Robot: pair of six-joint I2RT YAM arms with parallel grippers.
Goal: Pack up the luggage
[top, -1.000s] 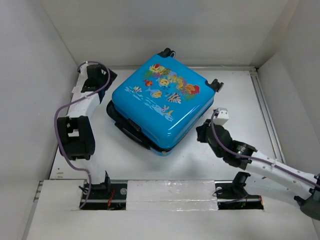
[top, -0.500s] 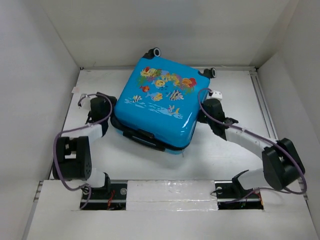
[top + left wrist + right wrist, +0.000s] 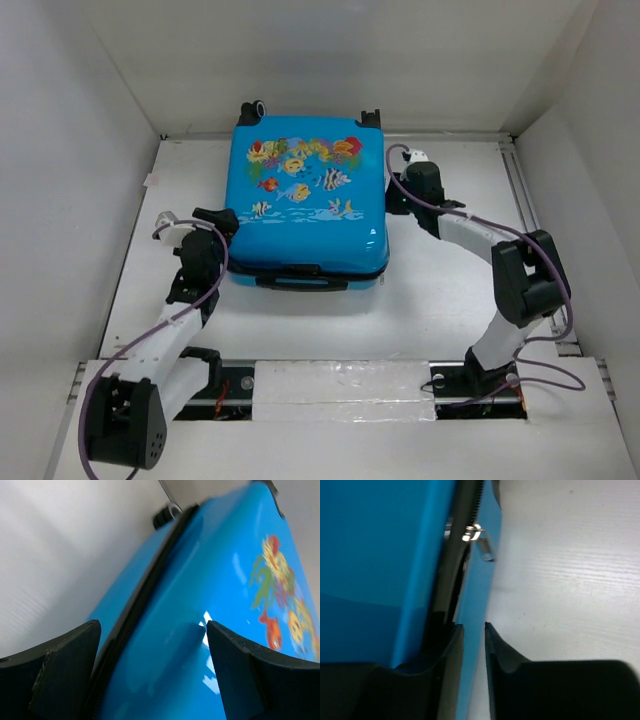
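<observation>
No words, numbers, brand marks or labels can be read in any view. The luggage (image 3: 305, 205) shows only a picture print of fish and coral on its lid, with no lettering that can be made out. The small metal zip pull (image 3: 479, 536) at its side is blurred, and any marking on it is too small to tell.

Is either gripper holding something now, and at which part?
The left gripper is open beside the suitcase, holding nothing. The right gripper sits at its zipper seam, jaws barely apart; a hold cannot be told.
</observation>
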